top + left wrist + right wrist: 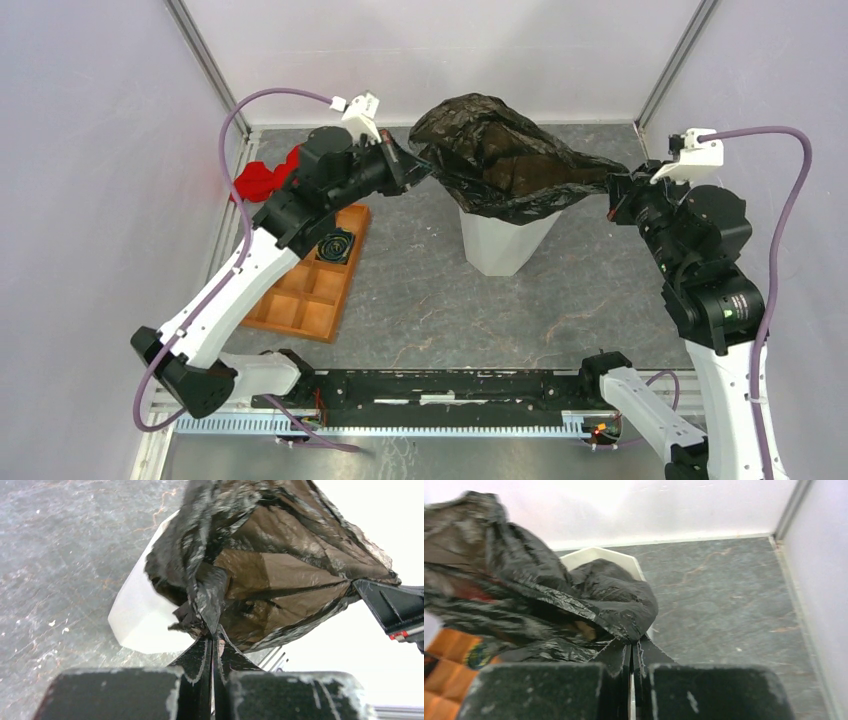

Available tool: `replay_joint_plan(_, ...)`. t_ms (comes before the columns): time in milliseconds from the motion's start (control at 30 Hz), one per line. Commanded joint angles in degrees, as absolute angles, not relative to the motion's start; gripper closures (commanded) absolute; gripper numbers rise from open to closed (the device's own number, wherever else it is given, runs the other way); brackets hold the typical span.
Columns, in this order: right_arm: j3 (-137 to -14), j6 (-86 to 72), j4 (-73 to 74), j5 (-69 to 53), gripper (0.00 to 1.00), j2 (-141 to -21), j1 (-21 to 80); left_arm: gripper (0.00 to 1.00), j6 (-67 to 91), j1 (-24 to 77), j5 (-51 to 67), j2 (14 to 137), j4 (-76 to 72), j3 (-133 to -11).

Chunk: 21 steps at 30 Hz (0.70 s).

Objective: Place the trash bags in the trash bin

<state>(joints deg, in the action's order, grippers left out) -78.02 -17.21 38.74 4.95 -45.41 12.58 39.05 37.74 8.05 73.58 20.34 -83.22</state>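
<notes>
The black trash bag (500, 155) is stretched between the two grippers above the white trash bin (505, 245). The bin stands upright on the grey tabletop (450, 320), towards the far edge and about midway between the left and right edges. The bag covers the bin's mouth from above, and its lower folds hang over the upper part of the walls. Below the film only the tapering, faceted lower walls show. In the right wrist view a stretch of the white rim shows behind the film with a lump of bag against it. Whether any of the bag is down inside cannot be told.

The left gripper (418, 165) reaches in from the left at the height of the bin's top. Its fingers (200, 655) are closed, pinching a twisted bunch of the film on the bag's left side. The right gripper (612, 195) comes in from the right. Its jaws are likewise pressed together on the bag's drawn-out right end. The film between the two is pulled into taut creases, and it shows brownish where the light passes through it.

An orange compartment tray (300, 310) lies flat near the left edge, partly under the left arm. A round dark object (335, 245) sits in one of its far compartments. A red cloth (262, 180) lies crumpled at the far left corner, just beyond the tray and well apart from the bin.
</notes>
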Motion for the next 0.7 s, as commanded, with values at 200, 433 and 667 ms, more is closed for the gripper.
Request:
replay_joint_plan(200, -76.1, -3.2, 40.5, 19.7, 1.00, -49.0, 12.4, 0.98, 41.4, 32.6, 16.2, 70.4, 21.9, -78.5)
replay_joint_plan(433, -67.8, -3.8, 38.7, 6.8, 0.93, -46.0, 12.4, 0.98, 40.1, 32.6, 24.0, 68.6, 18.5, -72.6)
replay_joint_plan(667, -70.9, -4.3, 38.8, -1.4, 0.87, -46.2, 12.3, 0.98, 43.5, 32.7, 32.3, 67.5, 10.5, -67.2)
